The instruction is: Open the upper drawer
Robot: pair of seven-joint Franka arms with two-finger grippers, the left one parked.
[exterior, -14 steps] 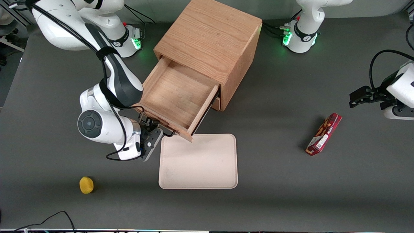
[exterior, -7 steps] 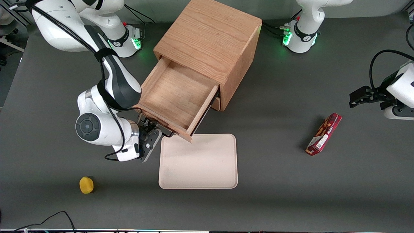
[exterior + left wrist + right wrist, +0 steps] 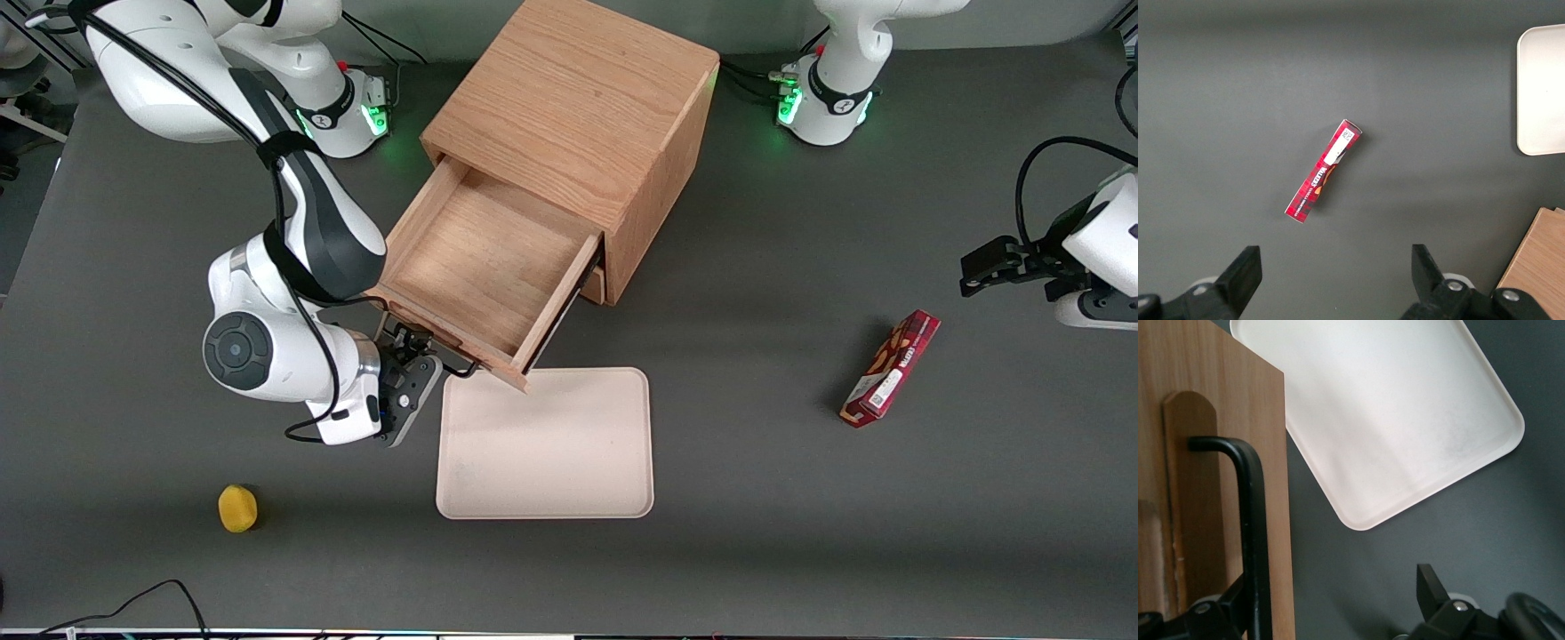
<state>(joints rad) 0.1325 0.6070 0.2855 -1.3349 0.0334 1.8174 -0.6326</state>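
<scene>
The cabinet (image 3: pixel 578 116) stands at upper centre of the front view on the desk (image 3: pixel 800 533), its upper drawer (image 3: pixel 484 267) already drawn well out, slanting toward the lower left. The handle (image 3: pixel 1251 533) runs along the drawer's front. The claw (image 3: pixel 411 356) sits right at that front, spread open, one finger beside the bar, gripping nothing. A pale tray (image 3: pixel 547 444) lies just below.

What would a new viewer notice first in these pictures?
Most striking is the wooden cabinet with its upper drawer pulled far out and empty. The gripper sits at the drawer's black handle, jaws open. A cream tray lies nearer the front camera.
</scene>
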